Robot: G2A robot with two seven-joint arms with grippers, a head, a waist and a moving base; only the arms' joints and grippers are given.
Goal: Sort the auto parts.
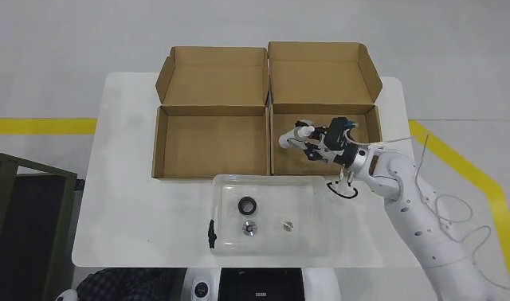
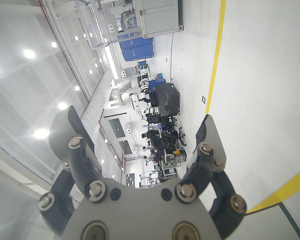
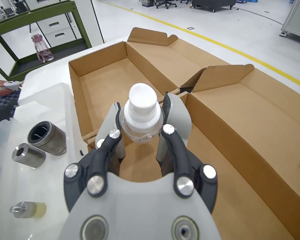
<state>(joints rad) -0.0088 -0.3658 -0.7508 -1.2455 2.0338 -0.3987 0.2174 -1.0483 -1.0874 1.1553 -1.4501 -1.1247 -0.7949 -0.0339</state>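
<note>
My right gripper [image 3: 141,123] is shut on a small clear bottle with a white cap [image 3: 142,116] and holds it over the right cardboard box [image 3: 240,136]. In the top view that gripper [image 1: 307,143] hangs inside the right box [image 1: 362,154], with the white-capped bottle [image 1: 292,135] pointing toward the left box [image 1: 209,146]. A clear plastic tray [image 1: 315,221] in front of the boxes holds a black ring-shaped bearing [image 1: 249,205], a metal bushing [image 1: 250,228] and a small metal piece [image 1: 288,225]. My left gripper [image 2: 140,126] is open with nothing between its fingers, aimed at the room.
Both boxes have their lids folded back. A small black part [image 1: 211,235] sits at the tray's left edge. The tray [image 3: 52,93] lies beside the boxes, with a steel bearing [image 3: 47,138], a bushing [image 3: 28,155] and a small metal pin [image 3: 25,209] in it.
</note>
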